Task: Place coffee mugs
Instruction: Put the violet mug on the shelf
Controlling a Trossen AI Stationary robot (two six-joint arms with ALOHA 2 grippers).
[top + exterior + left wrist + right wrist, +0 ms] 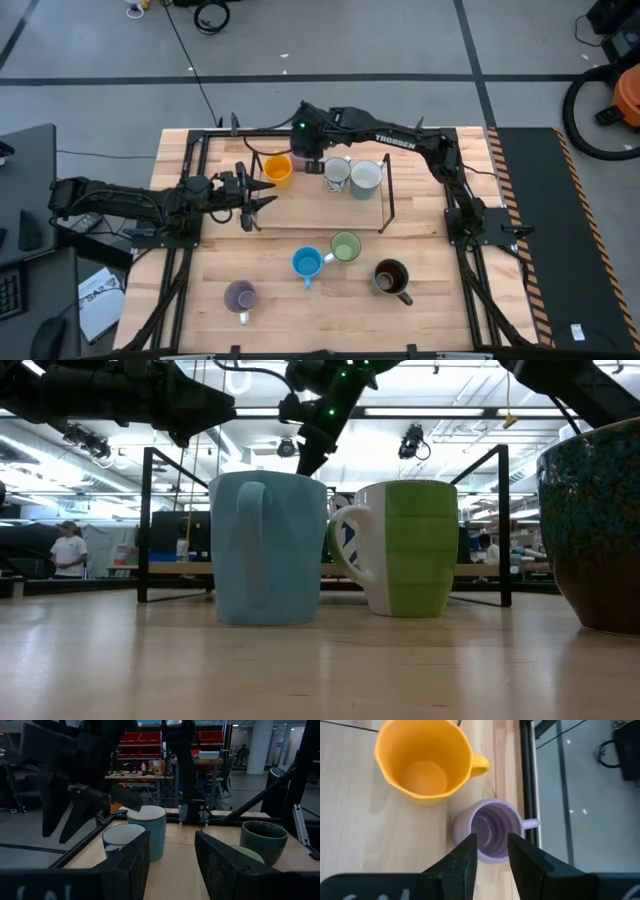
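Observation:
An orange mug (278,170), a patterned white mug (337,174) and a pale white-grey mug (366,178) stand upright within the black wire rack (385,200). My right gripper (305,152) hovers over a lavender mug (492,832) beside the orange mug (422,762). Its fingers are slightly apart above the mug's mouth. My left gripper (258,196) is open and empty at the rack's left side. Blue (307,263), green (345,247), dark brown (392,277) and purple (240,296) mugs stand on the near table.
The table's thick black edge frame runs close beside the lavender mug's handle (530,824). The low view shows the blue mug (265,545) and green mug (405,545) close to the camera. A person (68,550) stands far off in the room.

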